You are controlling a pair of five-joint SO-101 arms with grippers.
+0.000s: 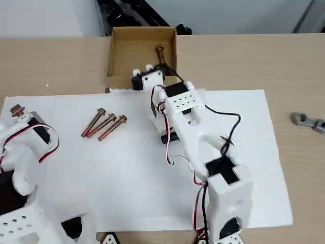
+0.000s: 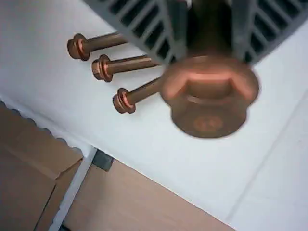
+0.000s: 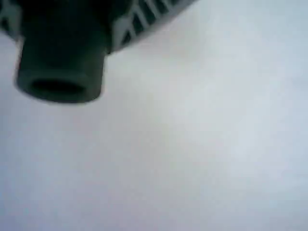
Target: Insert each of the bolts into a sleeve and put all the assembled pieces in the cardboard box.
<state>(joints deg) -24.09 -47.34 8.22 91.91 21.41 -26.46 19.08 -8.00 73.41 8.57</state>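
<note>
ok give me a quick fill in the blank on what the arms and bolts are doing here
1. ___ loose bolts lie side by side on the white paper.
2. The left gripper is shut on a ___.
3. The right gripper holds a dark ___.
Missing words: three; bolt; sleeve.

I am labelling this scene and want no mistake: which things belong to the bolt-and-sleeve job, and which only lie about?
Job: three loose bolts; bolt in the left gripper; dark sleeve in the right gripper; cardboard box; fifth bolt inside it.
Lying about: white sheet under the bolts; metal piece beyond its edge.
</note>
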